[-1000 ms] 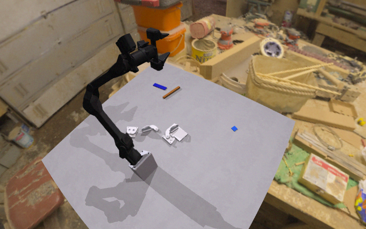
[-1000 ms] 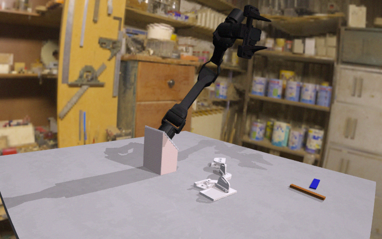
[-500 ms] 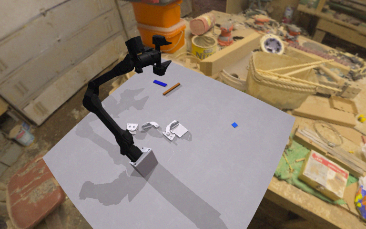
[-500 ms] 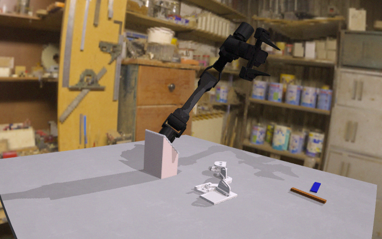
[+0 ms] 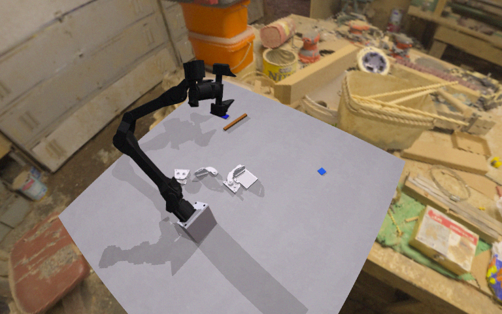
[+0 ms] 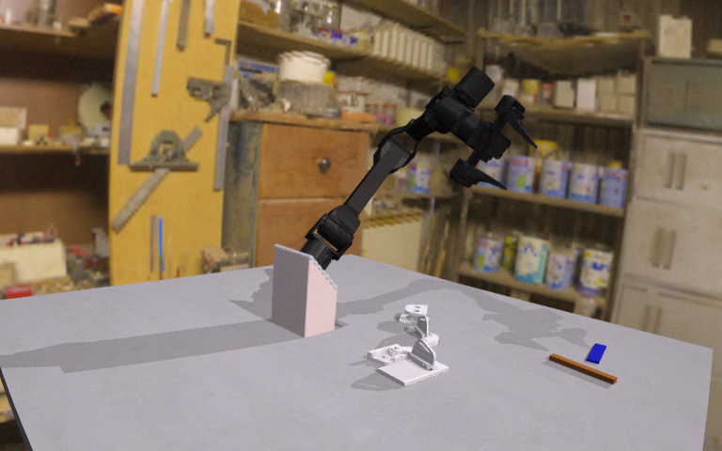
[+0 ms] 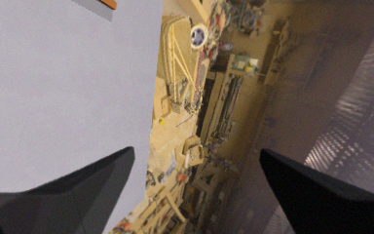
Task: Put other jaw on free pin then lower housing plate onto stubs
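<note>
Tool high, fingers spread wide and holding nothing; the small white parts lay well below it, back towards the arm's mount.
From left to right in the top view, all below the tool (image 5: 234, 87) (image 6: 521, 167) (image 7: 197, 150): the likely housing plate (image 5: 182, 171) (image 6: 416, 308) – probably light and stiff, best gripped by opposite edges; the loose claw piece (image 5: 207, 169) (image 6: 423, 325) – hard, curved, apt to twist, so best pinched mid-body, teeth free; then the apparently fitted claw piece (image 5: 239, 169) (image 6: 424, 355), best left untouched.

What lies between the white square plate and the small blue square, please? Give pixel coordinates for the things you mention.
Nothing stands between the plate (image 5: 248, 178) and the blue square (image 5: 321, 171) in the top view.
</note>
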Robot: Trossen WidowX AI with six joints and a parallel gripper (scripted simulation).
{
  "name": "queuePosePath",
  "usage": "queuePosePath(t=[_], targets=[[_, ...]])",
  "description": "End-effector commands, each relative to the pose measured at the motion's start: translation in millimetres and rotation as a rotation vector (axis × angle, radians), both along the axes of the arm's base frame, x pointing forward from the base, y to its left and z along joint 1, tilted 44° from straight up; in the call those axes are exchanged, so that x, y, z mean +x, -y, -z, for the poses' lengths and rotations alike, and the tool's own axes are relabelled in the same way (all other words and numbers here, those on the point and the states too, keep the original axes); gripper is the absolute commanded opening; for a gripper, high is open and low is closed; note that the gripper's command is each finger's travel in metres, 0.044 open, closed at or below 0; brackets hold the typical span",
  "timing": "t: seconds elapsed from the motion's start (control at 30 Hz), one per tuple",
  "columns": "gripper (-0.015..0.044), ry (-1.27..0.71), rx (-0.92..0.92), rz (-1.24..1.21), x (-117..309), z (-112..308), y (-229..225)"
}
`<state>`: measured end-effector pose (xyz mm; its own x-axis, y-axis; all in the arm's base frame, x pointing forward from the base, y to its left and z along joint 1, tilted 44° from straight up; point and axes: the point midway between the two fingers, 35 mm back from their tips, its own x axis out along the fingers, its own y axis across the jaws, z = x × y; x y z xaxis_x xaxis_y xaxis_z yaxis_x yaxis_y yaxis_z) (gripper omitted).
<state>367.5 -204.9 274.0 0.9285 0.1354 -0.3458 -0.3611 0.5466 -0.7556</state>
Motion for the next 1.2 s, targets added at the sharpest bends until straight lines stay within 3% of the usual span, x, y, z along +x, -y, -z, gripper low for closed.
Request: queuePosePath(t=[0.0, 1.17], targets=[[0.044, -0.031, -0.036, -0.062, 1, 11, -22], [0.044, -0.237, -0.229, -0.644, -31, 100, -179]])
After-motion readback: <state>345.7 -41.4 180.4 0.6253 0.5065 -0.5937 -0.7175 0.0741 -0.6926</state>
